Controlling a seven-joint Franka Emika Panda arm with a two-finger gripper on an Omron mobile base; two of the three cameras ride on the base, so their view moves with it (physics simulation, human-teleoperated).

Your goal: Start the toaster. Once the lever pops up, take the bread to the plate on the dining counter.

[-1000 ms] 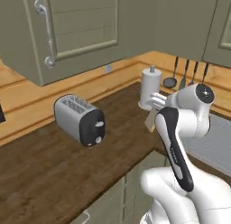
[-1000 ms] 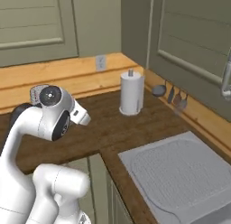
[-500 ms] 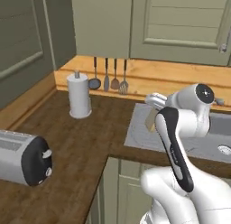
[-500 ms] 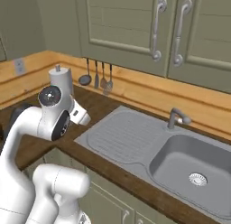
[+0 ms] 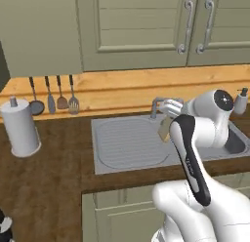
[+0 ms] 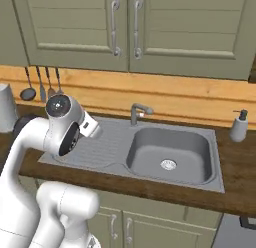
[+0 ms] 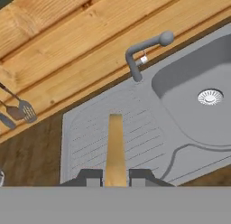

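Gripping one bread (image 7: 115,148) slice, gripper (image 7: 115,177) clamped over one sink (image 7: 189,110), one faucet (image 7: 140,51), four hanging utensils (image 5: 51,94)

The bread (image 7: 115,148) is tan-golden. The sink (image 6: 170,152) and its ribbed drainboard are grey. The counter (image 5: 44,187) is dark brown wood grain, the backsplash (image 6: 190,94) orange wood, the cabinets (image 6: 75,32) grey-green.
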